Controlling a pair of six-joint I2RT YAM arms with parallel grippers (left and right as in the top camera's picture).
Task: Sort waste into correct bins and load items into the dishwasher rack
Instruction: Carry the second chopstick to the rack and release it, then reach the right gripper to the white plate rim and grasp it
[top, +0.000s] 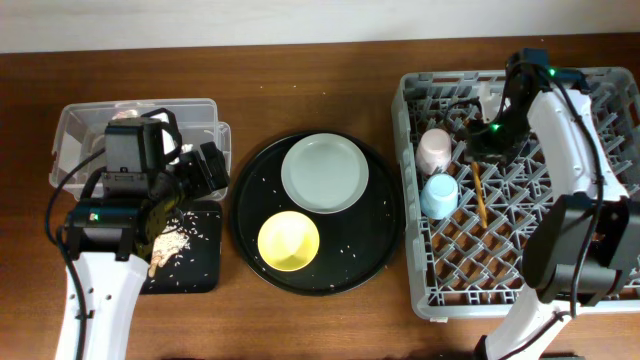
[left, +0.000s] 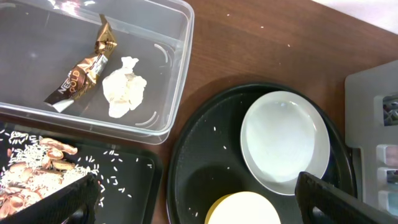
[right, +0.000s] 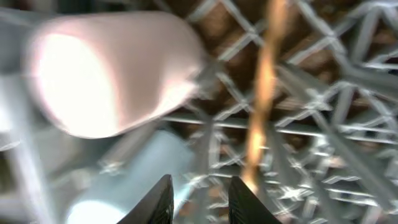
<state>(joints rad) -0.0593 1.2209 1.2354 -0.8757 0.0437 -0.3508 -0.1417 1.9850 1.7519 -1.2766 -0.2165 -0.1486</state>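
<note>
loading dishes: the left gripper (left: 196, 190), spread and empty, has the yellow bowl (left: 244, 210) just ahead; next, i think, it stays still while the right gripper reaches for the pale grey bowl.

View blurred. My pincer (right: 199, 208) at 6 o'clock, dark fingertips (right: 160, 202) slightly apart, gripping nothing. Pink cup (right: 106, 74) large at 10 o'clock. Light-blue cup (right: 118, 193) at 7 o'clock, under pink one. Chopsticks (right: 264, 93) smear into one orange streak from 12 toward 6. Grey rack (right: 336, 124) lattice fills 3 o'clock side.
</note>
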